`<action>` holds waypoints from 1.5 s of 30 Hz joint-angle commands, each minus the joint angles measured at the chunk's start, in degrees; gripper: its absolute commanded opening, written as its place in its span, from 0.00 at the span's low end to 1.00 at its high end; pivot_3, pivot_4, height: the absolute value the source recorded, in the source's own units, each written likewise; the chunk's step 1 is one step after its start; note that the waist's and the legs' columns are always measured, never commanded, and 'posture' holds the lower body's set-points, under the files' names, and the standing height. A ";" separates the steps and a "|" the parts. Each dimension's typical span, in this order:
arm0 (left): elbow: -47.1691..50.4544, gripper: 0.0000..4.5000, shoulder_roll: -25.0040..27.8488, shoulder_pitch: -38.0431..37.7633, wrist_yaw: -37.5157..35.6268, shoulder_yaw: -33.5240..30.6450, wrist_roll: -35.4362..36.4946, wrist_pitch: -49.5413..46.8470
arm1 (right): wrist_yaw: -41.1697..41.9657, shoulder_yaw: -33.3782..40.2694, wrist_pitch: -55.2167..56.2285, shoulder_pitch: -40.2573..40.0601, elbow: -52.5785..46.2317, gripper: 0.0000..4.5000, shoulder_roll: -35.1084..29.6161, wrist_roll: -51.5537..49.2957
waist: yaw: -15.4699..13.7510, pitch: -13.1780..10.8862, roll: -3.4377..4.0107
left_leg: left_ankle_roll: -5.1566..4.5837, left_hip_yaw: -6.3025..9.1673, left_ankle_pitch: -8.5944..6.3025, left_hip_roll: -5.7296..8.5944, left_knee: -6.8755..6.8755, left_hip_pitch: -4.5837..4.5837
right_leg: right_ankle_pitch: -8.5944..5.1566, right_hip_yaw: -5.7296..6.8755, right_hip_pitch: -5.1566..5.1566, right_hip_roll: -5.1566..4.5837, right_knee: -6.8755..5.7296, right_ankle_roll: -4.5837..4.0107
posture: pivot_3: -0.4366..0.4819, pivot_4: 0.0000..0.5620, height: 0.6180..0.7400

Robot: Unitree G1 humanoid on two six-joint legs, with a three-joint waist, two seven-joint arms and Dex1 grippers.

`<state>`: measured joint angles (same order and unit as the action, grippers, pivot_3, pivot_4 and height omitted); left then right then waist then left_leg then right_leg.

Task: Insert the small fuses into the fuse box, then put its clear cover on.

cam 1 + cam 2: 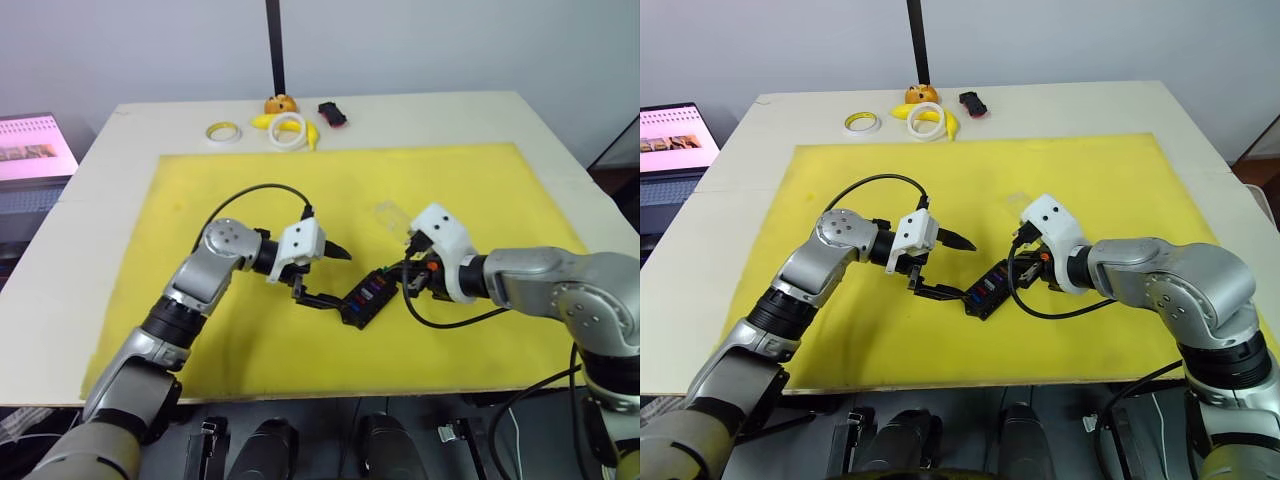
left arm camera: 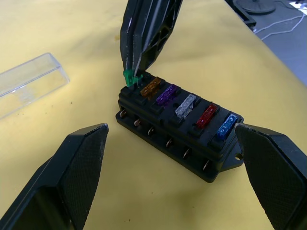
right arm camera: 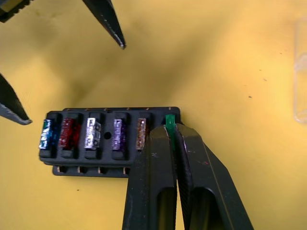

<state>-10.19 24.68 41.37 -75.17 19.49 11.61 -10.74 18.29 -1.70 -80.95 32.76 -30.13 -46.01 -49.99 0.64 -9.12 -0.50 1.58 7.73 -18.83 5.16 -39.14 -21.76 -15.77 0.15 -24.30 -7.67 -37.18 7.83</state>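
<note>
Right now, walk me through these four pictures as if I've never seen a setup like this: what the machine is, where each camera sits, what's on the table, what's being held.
This is a humanoid robot with two arms, each ending in a gripper of two black fingers. The two wide pictures come from cameras on its head, looking down over a yellow mat. The two close-ups come from cameras on its wrists.

On the mat sits the fuse box, a black block already carrying orange, purple, grey, red and blue fuses. The right gripper is shut on the green fuse and holds it at the last slot at the box's end. The left gripper is open, its fingers either side of the box. The clear cover lies on the mat, apart from the box. At the table's far edge are tape rings, something yellow and a small black-and-red object.
</note>
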 commanded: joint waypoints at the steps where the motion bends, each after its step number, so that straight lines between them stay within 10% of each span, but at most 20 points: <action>1: 1.96 0.98 0.25 1.26 -0.10 -0.68 0.07 0.17 | 0.53 0.63 0.27 0.46 -1.86 0.00 0.22 1.19 | 0.00 0.00 0.00 | 0.00 0.00 0.00 0.00 0.00 0.00 | 0.00 0.00 0.00 0.00 0.00 0.00 | 0.48 0.27 1.00; 45: 3.82 0.98 -0.84 -0.51 1.97 -0.43 -0.38 -0.02 | 8.82 -7.81 -2.07 5.64 0.67 0.00 0.15 9.63 | 0.05 0.00 0.01 | 0.00 0.01 0.00 0.00 -0.01 0.01 | 0.00 0.00 -0.02 0.00 -0.03 0.00 | 0.48 0.27 1.00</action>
<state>-7.79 23.60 40.81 -73.29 19.53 11.20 -11.49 26.42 -8.66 -84.09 38.60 -27.97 -45.19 -41.27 0.70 -9.11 -0.49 1.58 7.74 -18.82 5.16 -39.15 -21.75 -15.77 0.16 -24.32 -7.67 -37.21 7.83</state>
